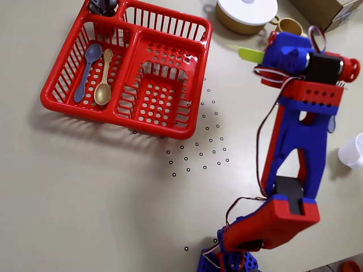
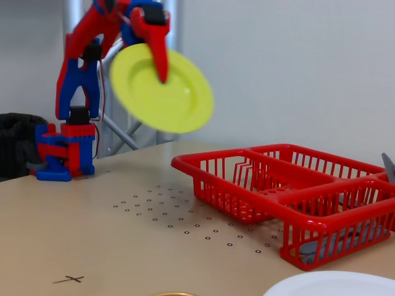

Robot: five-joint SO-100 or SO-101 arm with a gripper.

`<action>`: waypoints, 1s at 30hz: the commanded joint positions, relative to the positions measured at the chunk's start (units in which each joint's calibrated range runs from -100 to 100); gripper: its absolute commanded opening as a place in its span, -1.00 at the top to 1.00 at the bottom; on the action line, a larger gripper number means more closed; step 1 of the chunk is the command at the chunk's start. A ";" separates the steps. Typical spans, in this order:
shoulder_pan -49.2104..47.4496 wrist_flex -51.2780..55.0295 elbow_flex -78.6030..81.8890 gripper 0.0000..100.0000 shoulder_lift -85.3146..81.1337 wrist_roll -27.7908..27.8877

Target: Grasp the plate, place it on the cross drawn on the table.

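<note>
1. I see the gripper (image 2: pixel 162 68) pinching the plate (image 2: pixel 166 92) by its upper rim, high above the table (image 2: pixel 92 234)
2. The plate is smooth lime-green plastic, round, raised rim, held on edge; overhead it shows as a thin sliver (image 1: pixel 247 54)
3. The pen cross (image 2: pixel 68 279) lies on matte beige near the fixed view's bottom left, well apart
4. The slotted red basket (image 1: pixel 68 99) holds two spoons (image 1: pixel 103 79)
5. I read no writing

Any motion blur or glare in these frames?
Fixed view: the plate and the gripper are smeared by motion; the rack and the cross are sharp. Overhead view: the plate shows edge-on, slightly soft; lighting is even, shadows are soft, no glare.
</note>
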 commanded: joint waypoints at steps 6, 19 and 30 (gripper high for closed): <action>9.85 -16.74 24.45 1.00 -14.44 4.59; 16.88 -40.32 55.82 1.00 -18.92 8.25; 18.03 -54.00 63.71 1.00 -11.40 8.55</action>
